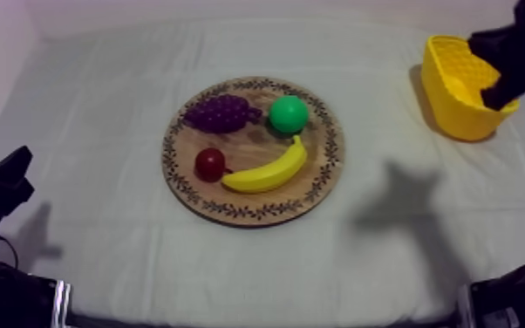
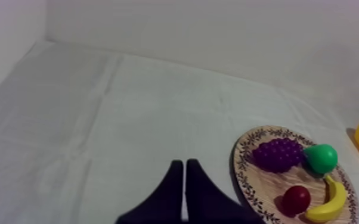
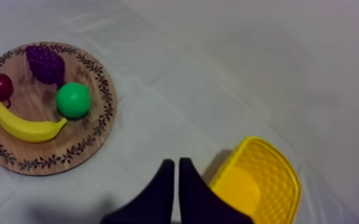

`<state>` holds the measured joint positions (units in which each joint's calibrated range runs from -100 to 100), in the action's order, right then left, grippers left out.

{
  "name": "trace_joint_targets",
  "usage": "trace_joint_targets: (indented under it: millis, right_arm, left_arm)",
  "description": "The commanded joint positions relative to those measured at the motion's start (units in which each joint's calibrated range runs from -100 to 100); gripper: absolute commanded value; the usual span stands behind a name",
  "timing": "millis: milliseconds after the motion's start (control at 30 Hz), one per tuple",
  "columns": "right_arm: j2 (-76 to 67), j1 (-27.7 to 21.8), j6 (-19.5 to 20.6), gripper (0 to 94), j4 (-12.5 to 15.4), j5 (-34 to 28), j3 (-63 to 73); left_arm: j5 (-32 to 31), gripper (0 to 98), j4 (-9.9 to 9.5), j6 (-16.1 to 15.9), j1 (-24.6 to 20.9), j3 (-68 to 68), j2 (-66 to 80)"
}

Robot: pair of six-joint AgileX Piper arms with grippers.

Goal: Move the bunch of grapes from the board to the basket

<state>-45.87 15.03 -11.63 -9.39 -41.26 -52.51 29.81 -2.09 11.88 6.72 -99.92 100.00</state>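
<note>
While the purple bunch of grapes (image 1: 222, 112) is lying on the round wooden board with a patterned rim (image 1: 257, 212), just beside the green pear (image 1: 289, 114), my right gripper (image 3: 177, 162) is hanging at the yellow plastic basket (image 1: 453, 105), its black fingers pressing together on nothing. My left gripper (image 2: 184, 164) is sitting left of the board, likewise pinched into a narrow wedge.

Top view high up, slanting down over the table (image 1: 92, 201), wrist views lower and nearer, all sharing the wooden board (image 1: 318, 187).
</note>
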Motion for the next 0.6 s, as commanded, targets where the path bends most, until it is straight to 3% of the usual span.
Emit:
trace_joint_targets:
  millis: [0, 567]
  right_arm:
    - [5.63, 0.67, -0.29, 0.4, -0.23, -1.01, 6.15]
    - [29.71, 6.40, -4.77, 0.5, 1.45, -15.35, 35.13]
  left_arm:
    - [0.02, 0.1, 0.02, 0.01, -0.03, 0.03, 0.00]
    - [0.02, 0.1, 0.02, 0.01, -0.03, 0.03, 0.00]
